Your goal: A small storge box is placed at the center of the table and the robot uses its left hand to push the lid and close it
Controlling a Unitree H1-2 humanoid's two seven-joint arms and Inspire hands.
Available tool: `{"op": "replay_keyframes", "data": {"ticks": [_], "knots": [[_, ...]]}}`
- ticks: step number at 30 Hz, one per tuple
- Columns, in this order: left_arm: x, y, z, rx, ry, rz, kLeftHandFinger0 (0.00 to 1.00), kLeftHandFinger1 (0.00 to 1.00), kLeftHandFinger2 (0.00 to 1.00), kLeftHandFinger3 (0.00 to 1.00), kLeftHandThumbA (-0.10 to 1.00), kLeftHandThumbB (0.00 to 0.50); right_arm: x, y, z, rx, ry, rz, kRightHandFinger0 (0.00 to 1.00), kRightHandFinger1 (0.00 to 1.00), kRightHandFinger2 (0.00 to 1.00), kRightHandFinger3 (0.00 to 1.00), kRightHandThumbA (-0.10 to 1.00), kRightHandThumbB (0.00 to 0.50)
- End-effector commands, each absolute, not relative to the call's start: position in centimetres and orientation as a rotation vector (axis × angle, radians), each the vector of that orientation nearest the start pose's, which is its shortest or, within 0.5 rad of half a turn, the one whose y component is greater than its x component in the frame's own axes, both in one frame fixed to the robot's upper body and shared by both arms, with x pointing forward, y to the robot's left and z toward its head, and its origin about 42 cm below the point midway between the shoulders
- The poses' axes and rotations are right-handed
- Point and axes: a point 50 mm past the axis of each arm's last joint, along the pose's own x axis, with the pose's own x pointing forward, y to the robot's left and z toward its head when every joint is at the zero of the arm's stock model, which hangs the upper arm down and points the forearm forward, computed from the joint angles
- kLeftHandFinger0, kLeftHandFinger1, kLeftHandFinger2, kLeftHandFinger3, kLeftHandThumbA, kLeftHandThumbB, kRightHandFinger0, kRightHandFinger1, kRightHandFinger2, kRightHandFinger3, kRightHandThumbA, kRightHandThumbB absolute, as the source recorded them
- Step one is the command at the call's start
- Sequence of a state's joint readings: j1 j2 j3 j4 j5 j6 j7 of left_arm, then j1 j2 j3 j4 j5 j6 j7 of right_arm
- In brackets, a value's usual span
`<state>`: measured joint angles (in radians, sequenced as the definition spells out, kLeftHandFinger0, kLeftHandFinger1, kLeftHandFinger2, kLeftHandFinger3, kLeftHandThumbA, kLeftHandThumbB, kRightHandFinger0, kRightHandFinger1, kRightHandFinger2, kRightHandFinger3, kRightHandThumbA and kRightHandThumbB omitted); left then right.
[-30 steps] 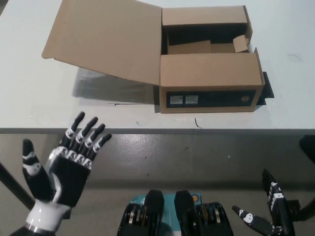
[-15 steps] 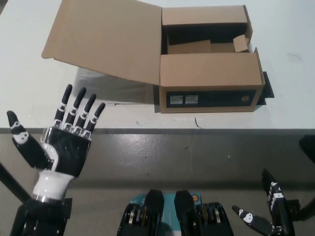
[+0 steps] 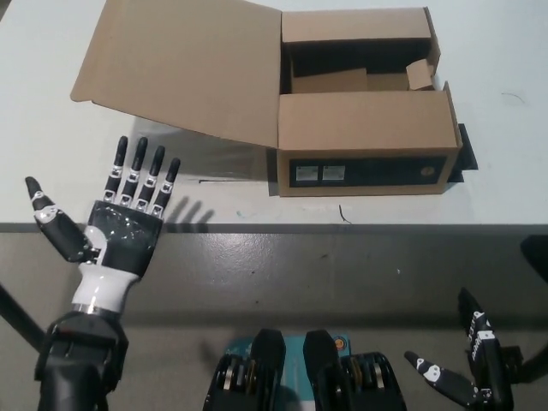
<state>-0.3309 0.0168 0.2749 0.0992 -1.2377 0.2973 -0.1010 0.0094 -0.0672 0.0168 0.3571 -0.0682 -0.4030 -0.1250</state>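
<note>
A cardboard storage box (image 3: 364, 128) sits on the white bench (image 3: 51, 145), at about 1 o'clock from the picture's centre; its lid (image 3: 184, 68) is swung wide open to the 9 o'clock side, tilted up off the bench and casting a grey shadow on the surface beneath; a front panel of the box covers the near half of the opening, while the far half shows a dark interior with a loose piece of cardboard (image 3: 330, 82) lying in it and a small folded tab (image 3: 419, 75) at 3 o'clock of that; the box's near wall carries a dark band with two small pale labels (image 3: 319, 175), too small to read; something dark juts out from under the box at its 4 o'clock corner, possibly a mat or tape, though the view does not settle it.

The left hand (image 3: 120, 227) hovers at 8 o'clock of the box, over the bench's near edge, palm turned up toward the camera; its fingers (image 3: 139, 171) are spread and straight, pointing toward 12 o'clock at the lid's lower edge, holding nothing and apart from the cardboard; the thumb sticks out toward 10 o'clock.

The right hand (image 3: 467, 372) rests low at 5 o'clock, well apart from the box, below the bench edge; only part of it shows, fingers splayed and empty.
</note>
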Motion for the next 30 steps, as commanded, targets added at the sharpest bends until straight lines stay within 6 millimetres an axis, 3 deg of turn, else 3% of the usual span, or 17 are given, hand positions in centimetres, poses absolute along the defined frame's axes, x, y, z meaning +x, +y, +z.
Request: {"op": "replay_keyframes", "data": {"ticks": [1,19,23,30], "knots": [[40.1,23.8,19.1,-1.265,-0.126,-0.306,1.0,1.0,1.0,1.0,1.0,0.402,27.5,-23.5,4.1,-0.131,-0.157,-0.095,1.0,1.0,1.0,1.0,1.0,0.37],[47.5,23.9,20.6,-1.213,-0.075,-0.218,1.0,1.0,1.0,1.0,1.0,0.393,27.6,-23.3,4.1,-0.12,-0.158,-0.088,1.0,1.0,1.0,1.0,1.0,0.346],[47.8,23.8,19.4,-1.199,-0.052,-0.212,1.0,1.0,1.0,1.0,1.0,0.412,27.6,-23.3,4.2,-0.114,-0.158,-0.087,1.0,1.0,1.0,1.0,1.0,0.346],[47.4,23.2,17.2,-1.177,-0.017,-0.203,1.0,1.0,1.0,1.0,1.0,0.404,27.6,-23.4,4.2,-0.12,-0.161,-0.089,1.0,1.0,1.0,1.0,1.0,0.334]]}}
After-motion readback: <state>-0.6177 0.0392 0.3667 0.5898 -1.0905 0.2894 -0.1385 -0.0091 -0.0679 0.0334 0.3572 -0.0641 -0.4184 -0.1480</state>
